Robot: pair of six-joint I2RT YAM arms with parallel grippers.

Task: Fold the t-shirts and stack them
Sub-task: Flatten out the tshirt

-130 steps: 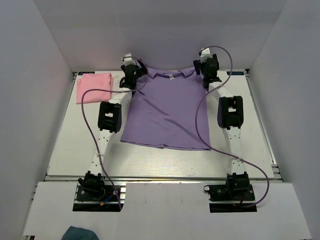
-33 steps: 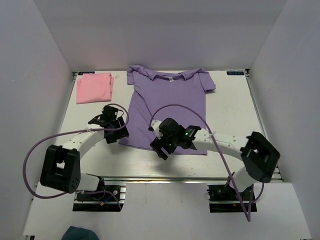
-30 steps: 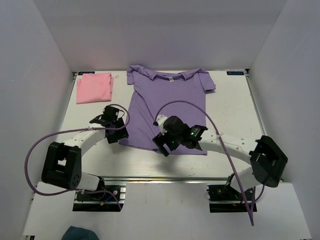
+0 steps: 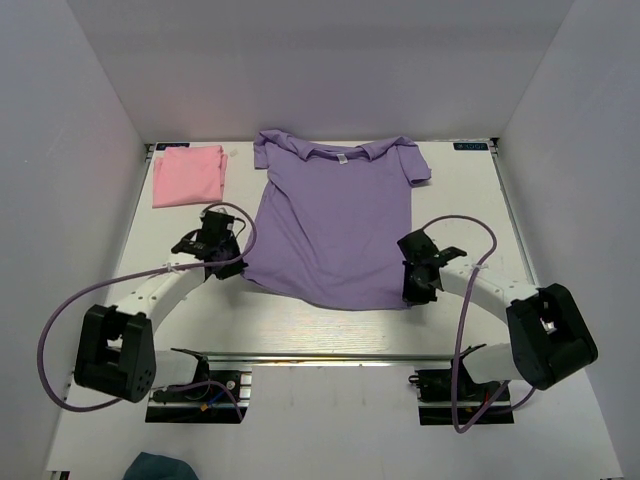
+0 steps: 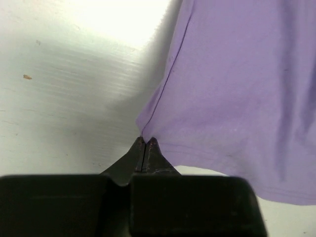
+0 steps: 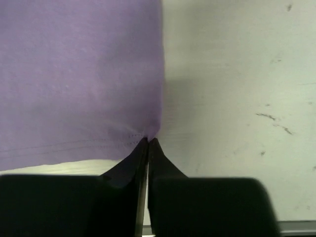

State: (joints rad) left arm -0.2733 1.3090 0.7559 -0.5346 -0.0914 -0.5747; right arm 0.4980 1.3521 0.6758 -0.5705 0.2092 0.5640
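The lavender t-shirt (image 4: 335, 220) lies flat, face up, collar and white label at the far side. My left gripper (image 4: 238, 270) is shut on its near-left hem corner; in the left wrist view the fingertips (image 5: 146, 141) pinch the cloth (image 5: 237, 98) where the side seam meets the hem. My right gripper (image 4: 410, 294) is shut on the near-right hem corner, and the right wrist view shows the tips (image 6: 148, 141) pressed together on the puckered hem (image 6: 79, 79). The pink t-shirt (image 4: 188, 175) lies folded at the far left, away from both grippers.
White walls enclose the table (image 4: 470, 210) on three sides. A metal rail (image 4: 320, 355) runs along the near edge. Purple cables (image 4: 60, 320) loop out from both arms over the table's sides.
The right gripper has swung from the middle of the near hem to its right corner and shut there. The left gripper has shut on the left corner.
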